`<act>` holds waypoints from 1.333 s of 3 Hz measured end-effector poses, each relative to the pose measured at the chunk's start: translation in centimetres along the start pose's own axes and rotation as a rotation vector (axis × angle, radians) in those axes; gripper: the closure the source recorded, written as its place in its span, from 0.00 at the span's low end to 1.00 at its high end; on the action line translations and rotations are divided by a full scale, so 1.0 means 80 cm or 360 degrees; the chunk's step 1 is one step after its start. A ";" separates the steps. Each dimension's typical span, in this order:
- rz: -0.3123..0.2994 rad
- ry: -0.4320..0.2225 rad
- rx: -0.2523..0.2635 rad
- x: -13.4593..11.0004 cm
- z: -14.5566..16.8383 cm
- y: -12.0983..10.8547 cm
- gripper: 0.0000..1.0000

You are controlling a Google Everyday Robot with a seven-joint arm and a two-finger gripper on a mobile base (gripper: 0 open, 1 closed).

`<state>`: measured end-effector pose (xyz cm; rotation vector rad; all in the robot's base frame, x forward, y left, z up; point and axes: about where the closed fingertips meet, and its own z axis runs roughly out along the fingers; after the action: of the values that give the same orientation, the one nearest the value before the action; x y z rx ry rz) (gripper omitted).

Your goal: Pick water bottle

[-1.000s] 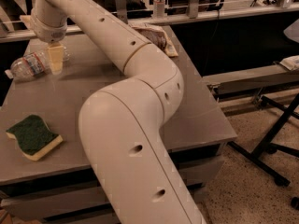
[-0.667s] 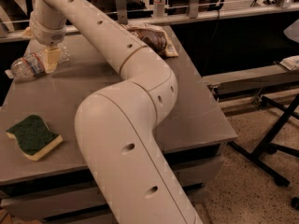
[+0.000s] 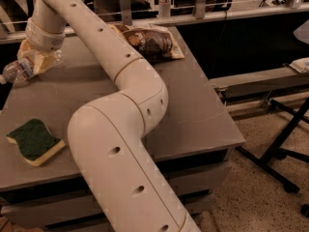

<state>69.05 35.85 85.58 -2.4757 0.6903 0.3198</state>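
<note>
Right now the gripper (image 3: 37, 62) is down at the far left edge of the table (image 3: 203, 115), right over the water bottle (image 3: 17, 71), which lies on its side with its cap pointing off the left edge. Whether the gripper has clamped onto the bottle I cannot tell. A green and yellow sponge (image 3: 34, 140) sits near the front left, and a brown snack bag (image 3: 153, 43) lies at the back.
</note>
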 end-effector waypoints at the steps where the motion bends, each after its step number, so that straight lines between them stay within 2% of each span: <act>1: 0.0010 -0.0059 -0.0001 -0.003 -0.011 0.004 1.00; 2: 0.0123 -0.0003 0.0059 0.008 -0.058 0.007 1.00; 3: 0.0227 0.0102 0.0111 0.016 -0.124 0.019 1.00; 4: 0.0321 0.0170 0.0156 0.024 -0.173 0.033 1.00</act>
<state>70.31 25.38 95.13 -2.3478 0.9803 0.2233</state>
